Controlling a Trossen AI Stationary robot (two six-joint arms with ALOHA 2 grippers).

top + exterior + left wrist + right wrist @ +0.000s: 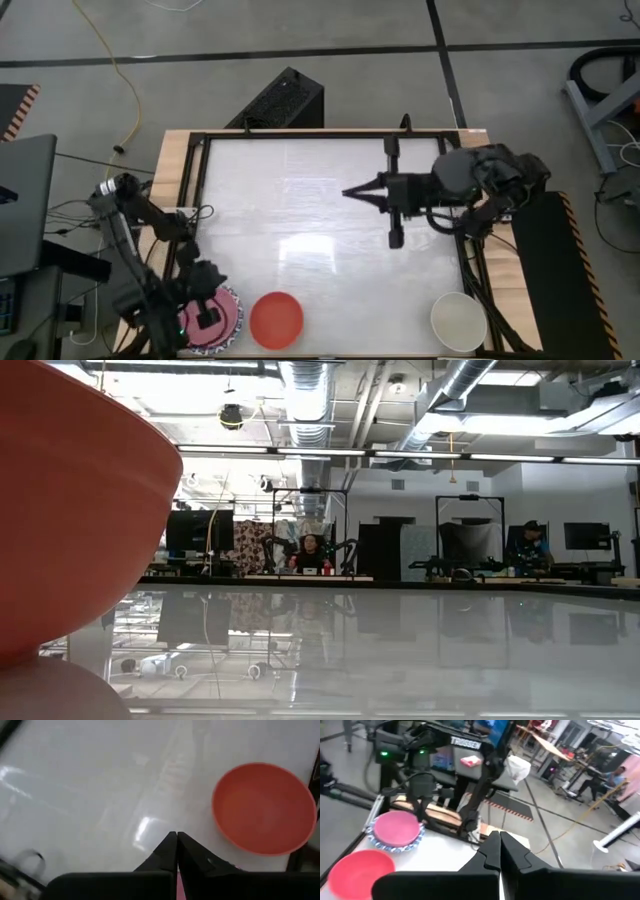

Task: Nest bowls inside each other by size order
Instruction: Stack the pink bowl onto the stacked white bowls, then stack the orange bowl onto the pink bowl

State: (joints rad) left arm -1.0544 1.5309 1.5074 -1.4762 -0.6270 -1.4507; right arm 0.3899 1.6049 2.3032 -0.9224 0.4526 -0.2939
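With both end effectors closed and empty, my left end effector (205,318) over the pink bowl (222,318) could knock the nearby red bowl (275,319) off the tabletop (300,200) edge.

Brand lettering: we read "TROSSEN" in white capitals on the left arm (465,742), seen from the right wrist view.
Other text: we found no further labels, numbers or signs that we could read anywhere.

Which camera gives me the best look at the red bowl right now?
The left wrist view: the red bowl shows whole, open side up and empty. The high view shows it small near the table edge, the right wrist view clips it, and the low view shows only its side.
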